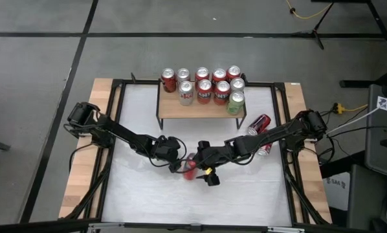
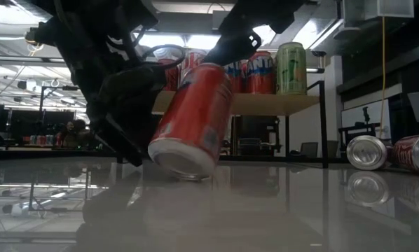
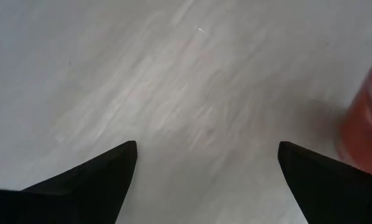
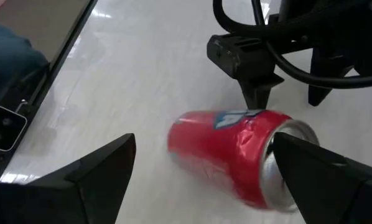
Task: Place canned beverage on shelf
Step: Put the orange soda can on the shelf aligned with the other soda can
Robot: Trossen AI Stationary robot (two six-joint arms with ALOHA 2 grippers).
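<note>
The red can [image 4: 236, 155] sits tilted on the white desk [image 1: 142, 200], between the two arms, and nothing holds it. It can easily roll or tip right over. One jaw tip of the right gripper [image 4: 220, 174] is just beside the can's silver end. If that tip bumps it, I think the can may spin away or roll off toward the desk edge. A dent in its side may also make it slip in a squeeze.

The right arm reaches in from the right, and its jaws are spread wide around the can. The left gripper [image 3: 208, 155] hangs just beside the can, pointing down at the bare desk, with its jaws spread wide and empty.

The shelf [image 1: 200, 111] is well apart at the back, with cans [image 1: 206, 83] on it.
</note>
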